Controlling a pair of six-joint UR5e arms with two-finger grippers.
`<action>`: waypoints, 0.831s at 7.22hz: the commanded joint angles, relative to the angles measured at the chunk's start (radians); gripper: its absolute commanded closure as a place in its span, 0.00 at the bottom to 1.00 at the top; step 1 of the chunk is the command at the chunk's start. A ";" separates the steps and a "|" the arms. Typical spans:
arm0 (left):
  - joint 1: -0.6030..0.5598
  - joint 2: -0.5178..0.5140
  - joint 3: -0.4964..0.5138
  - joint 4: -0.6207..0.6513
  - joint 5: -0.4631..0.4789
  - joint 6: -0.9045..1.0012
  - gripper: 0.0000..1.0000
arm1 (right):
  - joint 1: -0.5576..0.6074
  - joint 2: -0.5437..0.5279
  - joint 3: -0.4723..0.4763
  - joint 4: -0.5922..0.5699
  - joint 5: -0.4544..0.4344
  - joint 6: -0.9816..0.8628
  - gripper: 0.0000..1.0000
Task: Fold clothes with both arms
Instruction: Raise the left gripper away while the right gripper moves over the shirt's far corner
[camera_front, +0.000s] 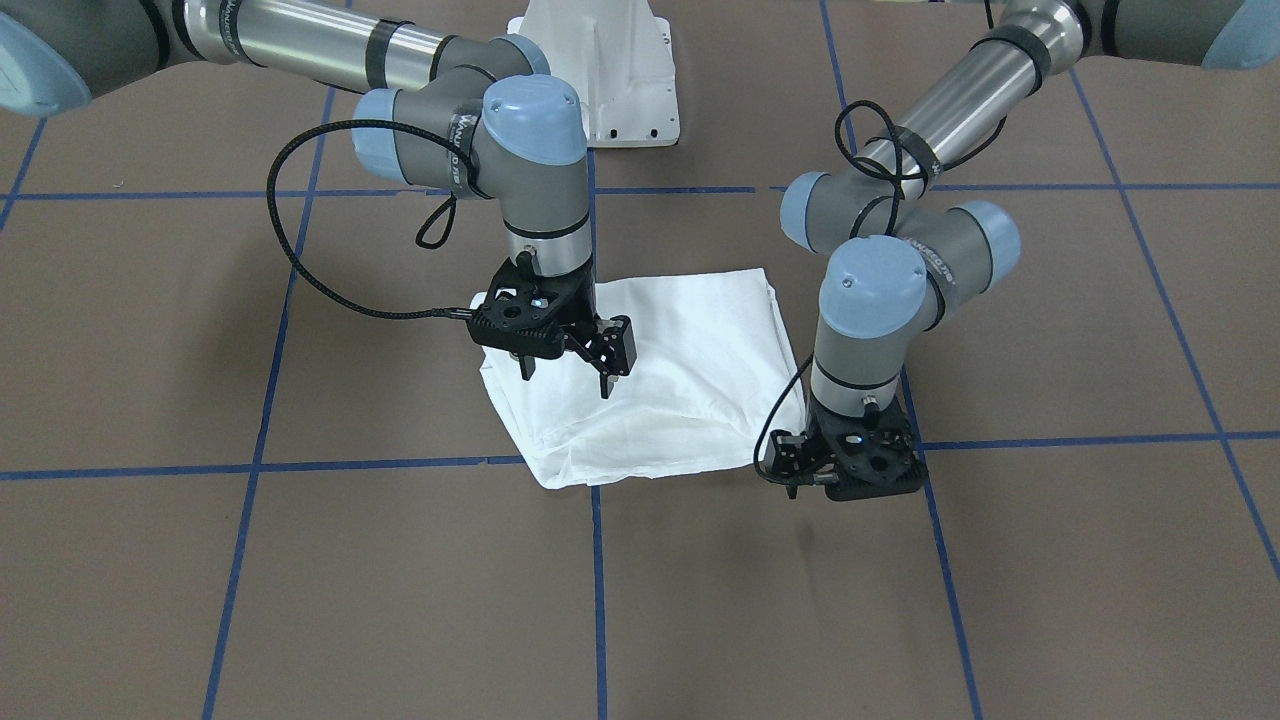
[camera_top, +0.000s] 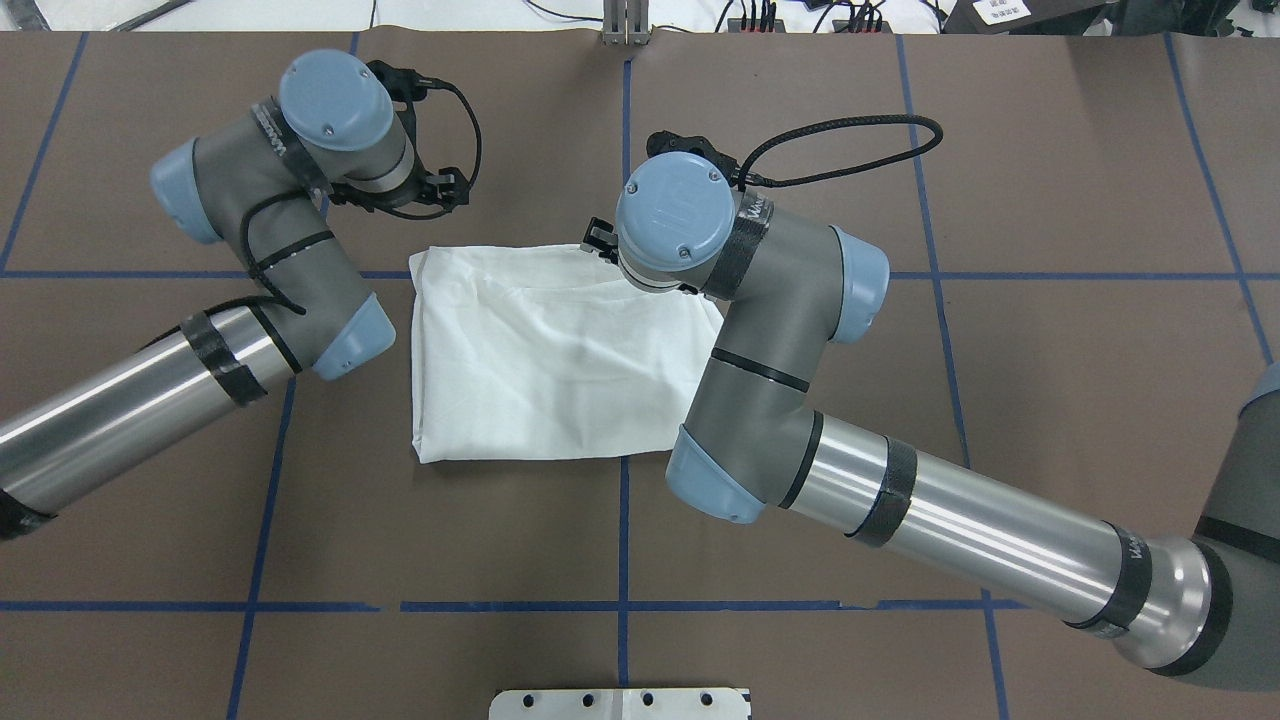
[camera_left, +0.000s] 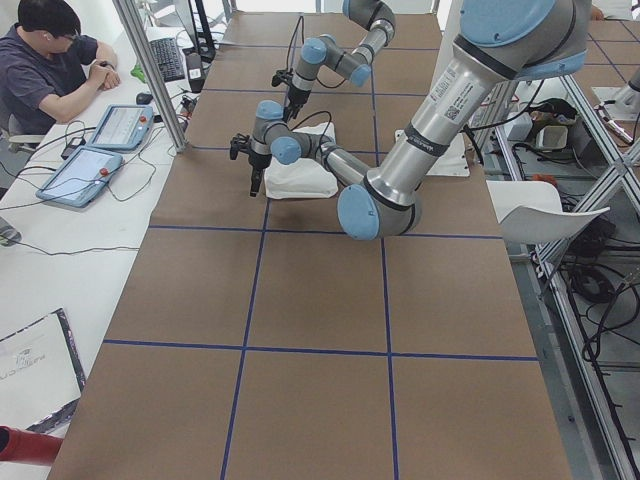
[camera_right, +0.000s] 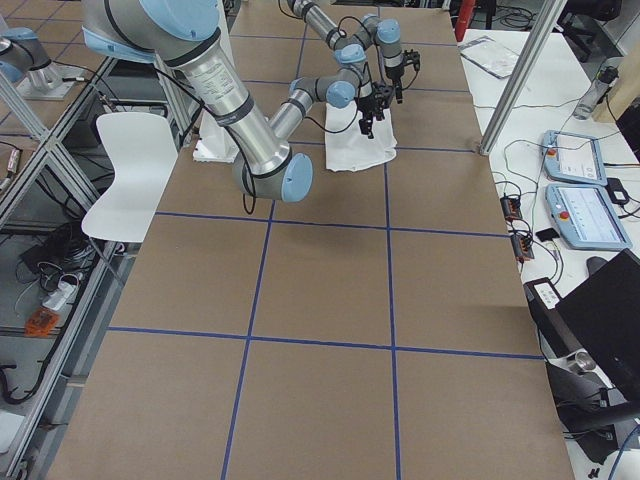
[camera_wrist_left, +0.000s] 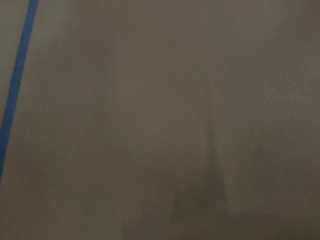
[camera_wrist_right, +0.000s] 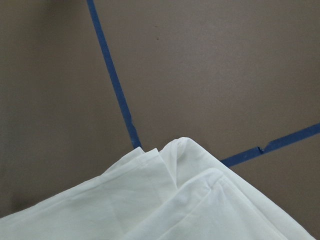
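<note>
White long-sleeved T-shirt (camera_front: 690, 340) lay folded to a rectangle over the blue tape cross (camera_front: 598, 500), mostly its robot side. Looked approx. done, tidying left at most. Black right gripper (camera_front: 565, 378) hung spread, empty, robot-side of the cross; black left gripper (camera_front: 845, 470) robot's-left of it, open too.

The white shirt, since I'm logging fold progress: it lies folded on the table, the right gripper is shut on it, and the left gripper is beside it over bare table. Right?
Not quite: the right gripper is open above the folded white shirt, holding nothing, as the exterior front-facing view shows. The rest stands.
</note>
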 joint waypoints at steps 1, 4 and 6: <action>-0.083 -0.002 0.000 -0.002 -0.041 0.193 0.00 | -0.011 0.007 -0.006 -0.002 -0.005 0.002 0.00; -0.175 0.134 -0.155 0.003 -0.202 0.398 0.00 | -0.013 0.160 -0.214 0.011 -0.038 -0.004 0.00; -0.175 0.136 -0.155 0.001 -0.202 0.398 0.00 | -0.018 0.202 -0.368 0.119 -0.058 -0.004 0.07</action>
